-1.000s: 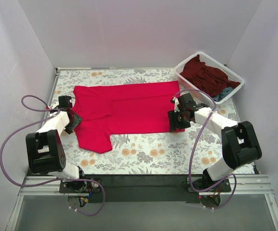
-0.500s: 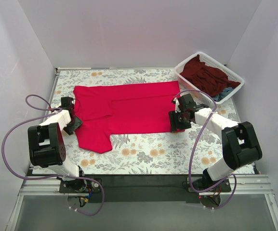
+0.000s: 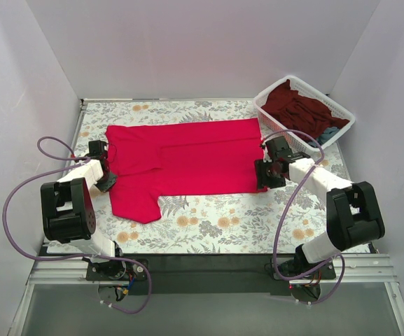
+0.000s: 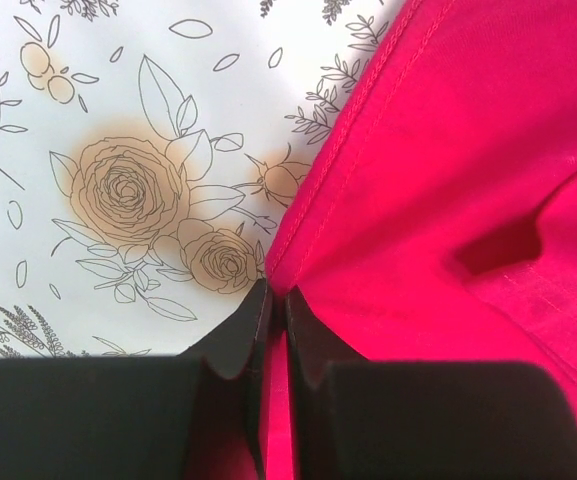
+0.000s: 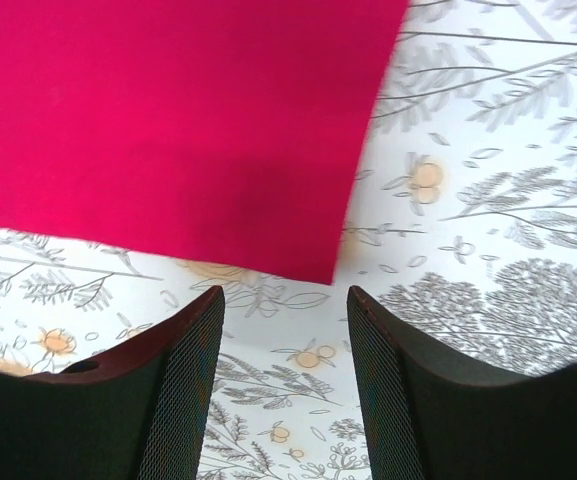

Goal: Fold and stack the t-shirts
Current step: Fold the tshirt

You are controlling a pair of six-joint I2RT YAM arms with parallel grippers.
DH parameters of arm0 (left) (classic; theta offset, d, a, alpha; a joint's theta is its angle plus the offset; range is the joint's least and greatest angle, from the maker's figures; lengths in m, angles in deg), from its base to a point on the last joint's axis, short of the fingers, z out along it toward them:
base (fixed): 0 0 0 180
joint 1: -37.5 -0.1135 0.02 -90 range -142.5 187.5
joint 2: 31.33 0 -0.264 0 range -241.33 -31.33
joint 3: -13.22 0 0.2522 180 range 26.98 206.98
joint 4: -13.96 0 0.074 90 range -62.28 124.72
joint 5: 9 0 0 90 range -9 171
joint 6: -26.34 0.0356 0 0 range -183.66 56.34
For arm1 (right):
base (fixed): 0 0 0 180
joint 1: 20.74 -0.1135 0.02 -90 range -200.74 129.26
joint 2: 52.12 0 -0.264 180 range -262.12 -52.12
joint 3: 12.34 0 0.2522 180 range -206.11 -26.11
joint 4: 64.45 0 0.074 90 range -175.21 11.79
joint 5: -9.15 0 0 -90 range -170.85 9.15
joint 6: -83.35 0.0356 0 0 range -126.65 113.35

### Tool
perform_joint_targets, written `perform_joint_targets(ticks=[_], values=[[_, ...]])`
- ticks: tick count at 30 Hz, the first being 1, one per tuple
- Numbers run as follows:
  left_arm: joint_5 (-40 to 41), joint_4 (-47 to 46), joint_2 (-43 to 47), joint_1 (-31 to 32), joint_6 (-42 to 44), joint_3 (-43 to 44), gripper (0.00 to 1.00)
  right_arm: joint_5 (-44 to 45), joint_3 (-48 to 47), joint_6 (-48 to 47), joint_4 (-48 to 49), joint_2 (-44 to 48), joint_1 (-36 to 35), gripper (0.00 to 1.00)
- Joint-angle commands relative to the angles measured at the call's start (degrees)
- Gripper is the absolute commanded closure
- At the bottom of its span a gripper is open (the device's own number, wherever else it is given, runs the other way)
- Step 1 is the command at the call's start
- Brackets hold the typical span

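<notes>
**Overhead, two wrist close-ups**

Looks down from above and behind the arms over the whole floral table [image 3: 209,224]. Peers close past left gripper [image 4: 277,298] at hem of crimson t-shirt [image 4: 448,150], past right gripper [image 5: 283,292] at its corner. Overlaps overhead at both spots.

One crimson t-shirt [image 3: 187,157] lies on the one floral table [image 3: 209,224]. One white basket [image 3: 266,115] holds one maroon t-shirt [image 3: 296,108] and what seems to be one teal-blue t-shirt [image 3: 330,133], though only a scrap shows. Two grippers are in view: one left gripper [image 4: 276,297], one right gripper [image 5: 284,300].
</notes>
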Motion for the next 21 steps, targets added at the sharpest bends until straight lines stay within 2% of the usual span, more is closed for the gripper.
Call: perform_joint_targets(ticks=[1, 21], values=[[1.2, 4.3, -1.5, -0.2, 0.8, -0.8, 1.00, 4.2, 0.2, 2.5, -0.9, 2.8, 1.5, 0.42], [1.3, 5.1, 0.5, -0.3, 0.3, -0.7, 1.00, 0.5, 0.4, 7.7, 2.2, -3.8, 3.0, 0.52]])
